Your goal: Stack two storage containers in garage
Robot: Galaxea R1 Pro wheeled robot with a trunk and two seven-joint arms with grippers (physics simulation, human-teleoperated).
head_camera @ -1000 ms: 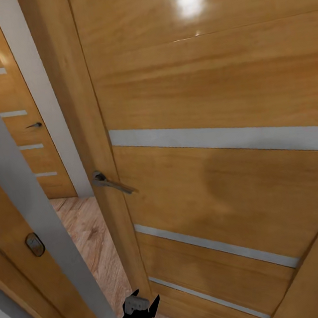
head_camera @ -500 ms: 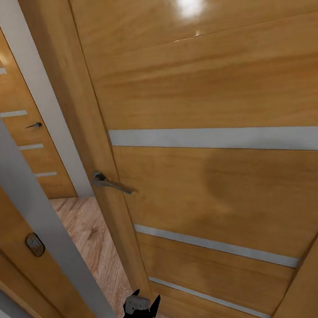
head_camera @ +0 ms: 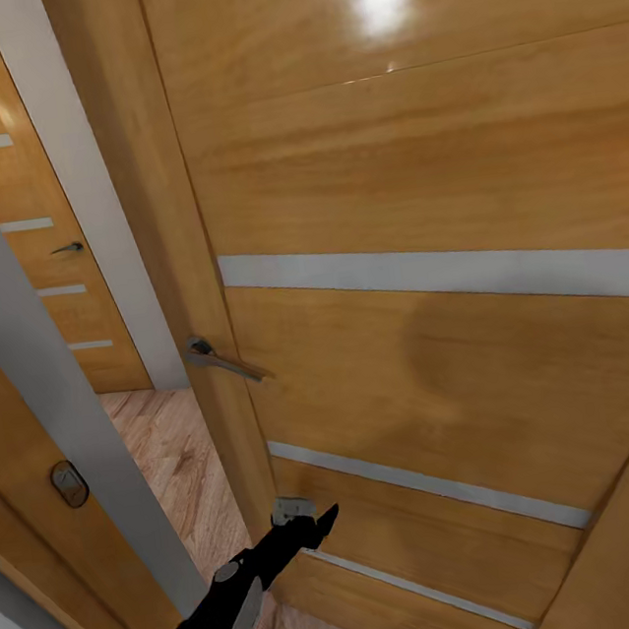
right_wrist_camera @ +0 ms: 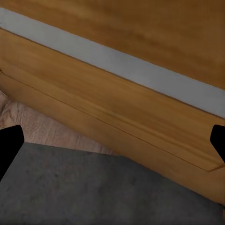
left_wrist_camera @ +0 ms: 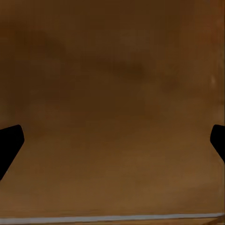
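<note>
The storage containers are out of view. A large honey-coloured wooden door (head_camera: pixel 418 192) with grey horizontal strips stands close in front of me, its metal lever handle (head_camera: pixel 223 359) at its left edge. My left gripper (head_camera: pixel 307 519) reaches up against the door's lower panel, below the handle. In the left wrist view the left gripper (left_wrist_camera: pixel 112 140) is open, its black fingertips (left_wrist_camera: pixel 9 145) far apart with only door wood between them. My right gripper (right_wrist_camera: pixel 112 140) is open too and holds nothing; it faces the door's bottom edge and dark grey concrete floor (right_wrist_camera: pixel 93 187).
The door stands ajar; a gap at its left shows light wood plank floor (head_camera: pixel 181 471) and a second slatted wooden door (head_camera: pixel 37 242) beyond. A grey door frame (head_camera: pixel 37 391) with a latch plate (head_camera: pixel 69 483) borders the gap on the left.
My left arm has stretched forward and upward, bringing its gripper from the bottom edge of the view up to the door's lower panel. The door has barely shifted.
</note>
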